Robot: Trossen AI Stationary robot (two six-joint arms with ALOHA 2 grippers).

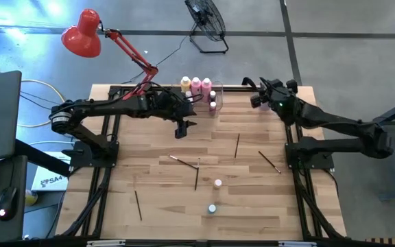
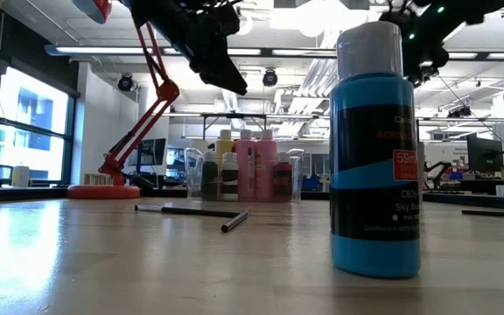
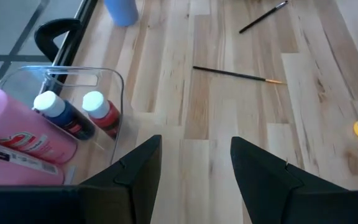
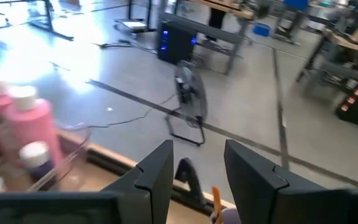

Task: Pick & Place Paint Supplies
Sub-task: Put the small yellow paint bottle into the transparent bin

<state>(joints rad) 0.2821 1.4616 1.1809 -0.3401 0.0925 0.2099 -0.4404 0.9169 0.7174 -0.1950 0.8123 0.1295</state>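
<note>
A clear bin [image 1: 201, 95] at the table's far edge holds a yellow-orange bottle [image 1: 185, 84], two pink bottles [image 1: 201, 85] and small white-capped bottles [image 3: 73, 112], all upright. Two more small bottles [image 1: 217, 183] [image 1: 212, 208] stand on the wood nearer the front; the blue one [image 2: 374, 149] fills the low view. Several paintbrushes [image 1: 182, 162] [image 1: 237, 145] [image 1: 269, 162] lie flat on the table. My left gripper [image 1: 182, 130] [image 3: 196, 143] hovers open just in front of the bin, nothing between its fingers. My right gripper [image 1: 258, 95] [image 4: 197, 155] is open and raised, right of the bin.
A red desk lamp [image 1: 82, 33] reaches over the far left corner, its base [image 2: 103, 188] on the table. A pale blue cup-like thing [image 3: 122, 11] stands right of the bin. A fan [image 4: 188, 102] stands on the floor behind. Bare wood lies between the brushes.
</note>
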